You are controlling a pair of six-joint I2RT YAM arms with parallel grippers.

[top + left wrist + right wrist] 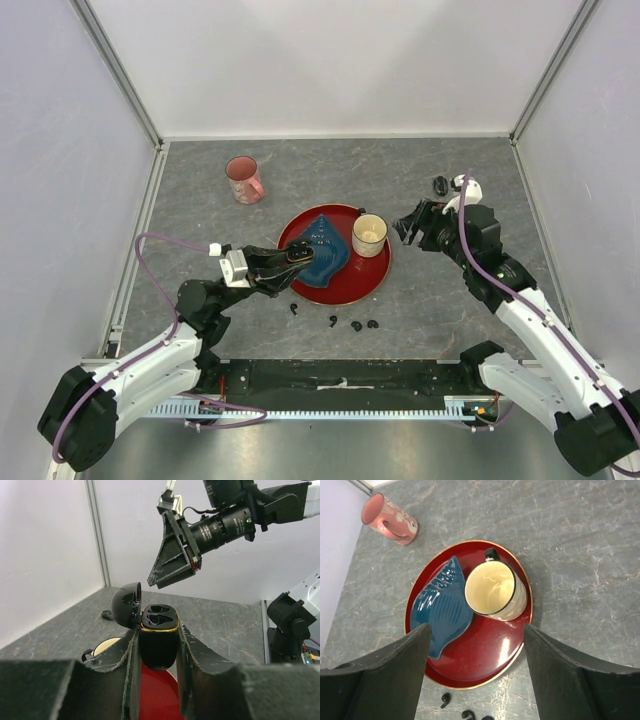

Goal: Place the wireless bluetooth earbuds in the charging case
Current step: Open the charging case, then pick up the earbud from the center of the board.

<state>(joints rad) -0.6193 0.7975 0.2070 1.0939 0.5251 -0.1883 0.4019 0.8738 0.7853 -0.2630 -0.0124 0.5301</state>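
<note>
From the top view I see four earbuds (pixel 333 321) lying loose on the table (pixel 200 200), in a short row just off the near edge of the red plate (pixel 345 290). None of them is in the case (pixel 298 254). This view does not show me the inside of the case. The left wrist view does: the lid stands open, tipped back to one side, and both wells under the gold rim are empty.

The right wrist view looks down on the plate and shows clearly what it carries. A blue shell dish (pixel 440 605) is on its left half and a cream cup (pixel 495 590) just beside it on the right half. A pink mug (pixel 387 517) stands well beyond the plate's far left side.

The left gripper (pixel 292 257) reaches in from the near left. Its fingers are clamped on the body of the case and hold it upright above the plate's left part.

The right arm comes from the near right with a bent elbow. The right gripper (pixel 476 627) is raised off the table beside the plate's right side and faces down toward it. Its jaws are spread wide with nothing between them.
</note>
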